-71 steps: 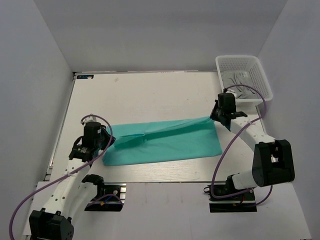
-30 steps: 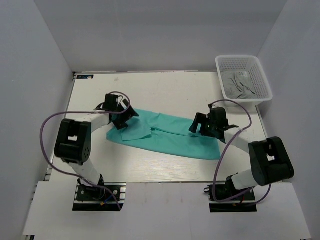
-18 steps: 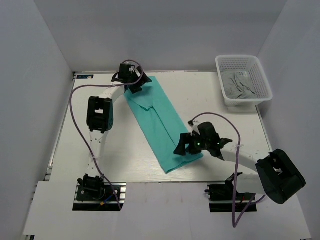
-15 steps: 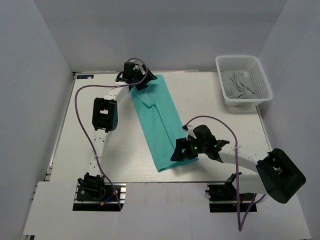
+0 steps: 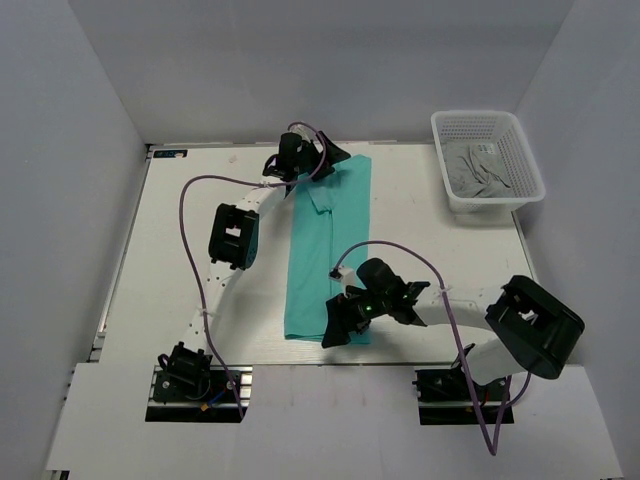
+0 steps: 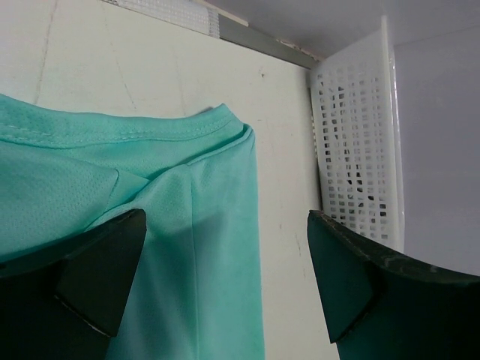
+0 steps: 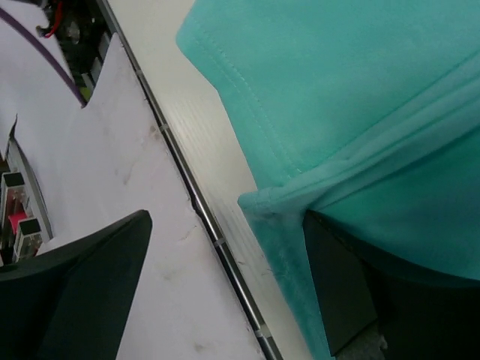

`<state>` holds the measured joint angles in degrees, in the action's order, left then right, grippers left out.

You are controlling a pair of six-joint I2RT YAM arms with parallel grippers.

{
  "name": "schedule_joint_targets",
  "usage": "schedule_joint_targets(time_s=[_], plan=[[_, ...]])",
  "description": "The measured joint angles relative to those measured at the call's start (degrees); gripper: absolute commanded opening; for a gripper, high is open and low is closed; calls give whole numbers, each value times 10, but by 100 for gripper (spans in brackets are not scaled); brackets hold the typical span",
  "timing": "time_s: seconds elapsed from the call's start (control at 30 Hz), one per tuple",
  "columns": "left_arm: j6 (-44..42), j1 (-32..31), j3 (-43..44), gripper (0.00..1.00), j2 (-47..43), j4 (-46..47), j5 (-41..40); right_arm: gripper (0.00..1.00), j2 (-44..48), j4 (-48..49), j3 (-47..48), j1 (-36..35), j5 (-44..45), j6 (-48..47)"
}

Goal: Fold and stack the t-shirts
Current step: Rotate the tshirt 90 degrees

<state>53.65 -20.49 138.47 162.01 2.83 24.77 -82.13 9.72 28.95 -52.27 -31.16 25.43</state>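
the left gripper (image 5: 328, 158) sits on the far end of the t-shirt (image 5: 322, 240), about level with the white mesh basket (image 5: 487, 122) and well to its left; from above, its body hides the cloth under it. its wrist view cuts the shirt off at the left and bottom and shows only a stitched edge and one folded corner pointing toward the basket wall. the jaws stand wide apart, with the cloth lying loose between and below the fingers (image 6: 97, 274). the shirt runs as a long narrow strip from there toward the near edge of the table (image 5: 190, 230), left of the basket all the way. the right gripper (image 5: 338, 328) is at the strip's near end, farther from the basket, and covers the middle of that end from above. its jaws are spread wide too; a rumpled fold of cloth runs in against one finger, and whether it rests on that finger cannot be told. grey cloth (image 5: 478, 170) lies bunched in the basket, hard to make out
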Motion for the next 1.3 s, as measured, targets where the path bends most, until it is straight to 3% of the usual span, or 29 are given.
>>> schedule_joint_targets(time_s=[0.13,0.37,0.5,0.67,0.77,0.9,1.03,1.13,1.3], plan=[[4,1,0,100,-1,1,-2,90,14,-9,2,-13,21,-9],[-40,5,-22,100,-49,-72,-28,90,80,-133,23,-17,106,-33],[-90,13,-83,100,-150,-129,-34,90,146,-165,37,-18,117,-35],[-151,16,-187,100,-363,-162,-49,90,212,-183,50,-18,154,-16],[-172,14,-306,100,-526,-165,-55,90,224,-208,48,-18,210,14],[-156,4,-638,100,-780,-101,-47,90,194,-249,48,-17,306,53],[-134,-16,-878,100,-900,-134,-45,90,174,-284,47,-15,350,73],[-123,-33,-965,100,-944,-209,-45,90,181,-298,46,-14,363,88],[-105,-55,-1048,100,-1094,-278,-21,90,202,-321,34,-10,365,121]])
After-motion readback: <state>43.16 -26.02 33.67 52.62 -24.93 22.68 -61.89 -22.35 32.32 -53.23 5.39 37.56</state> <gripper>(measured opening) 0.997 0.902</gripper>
